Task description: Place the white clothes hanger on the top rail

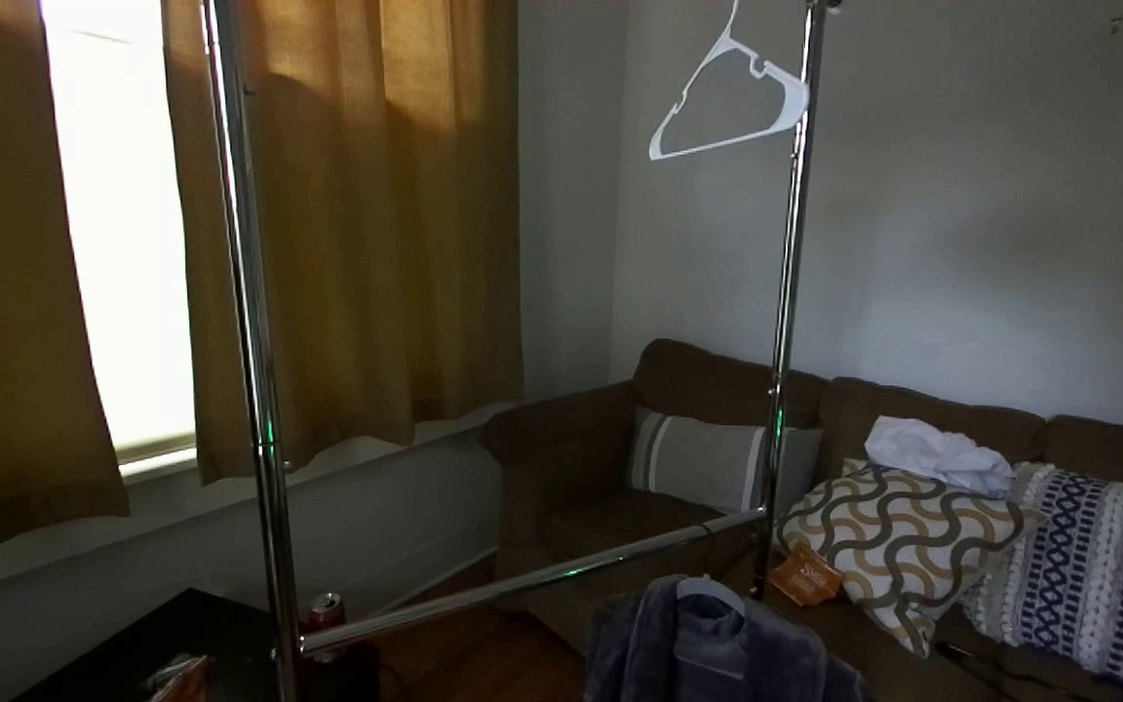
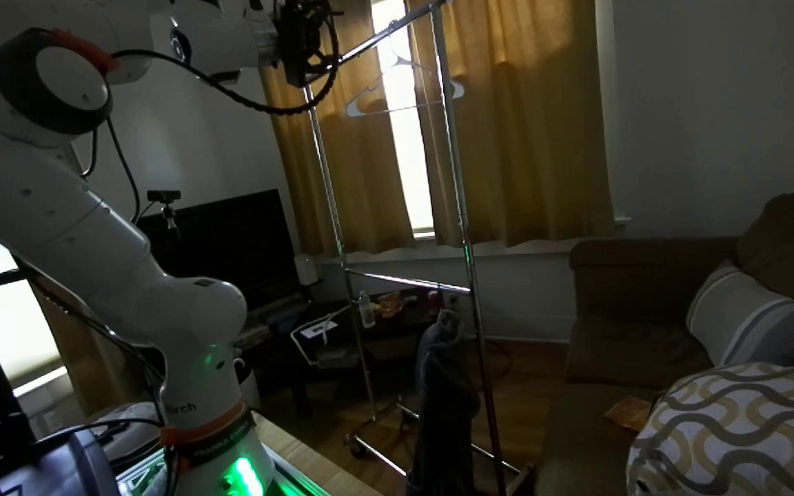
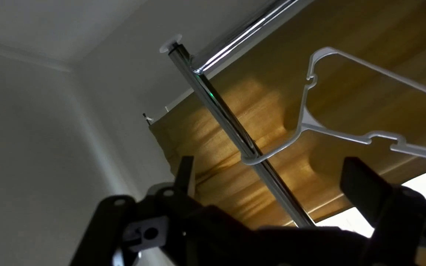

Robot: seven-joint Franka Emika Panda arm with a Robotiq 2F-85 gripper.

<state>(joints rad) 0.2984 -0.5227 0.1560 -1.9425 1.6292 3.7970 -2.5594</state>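
The white clothes hanger (image 3: 311, 119) is hanging from the top rail (image 3: 224, 114), probably light and stiff, its neck (image 3: 301, 128) likely offering the best hold. The hand (image 3: 270, 175) is gaping wide, empty.

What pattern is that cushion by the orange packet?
The cushion has wavy grey and tan bands on white, clearest in an exterior view.

Operating from afar, I am holding the white arm (image 2: 104, 220) aloft in an exterior view — its base (image 2: 221, 458) glowing green, its elbow (image 2: 52, 89) sitting high, its wrist (image 2: 228, 41) pointing outward, roughly level — while in the wrist view the gripper (image 3: 268, 166) is standing with its dark fingers (image 3: 364, 195) spaced wide apart.
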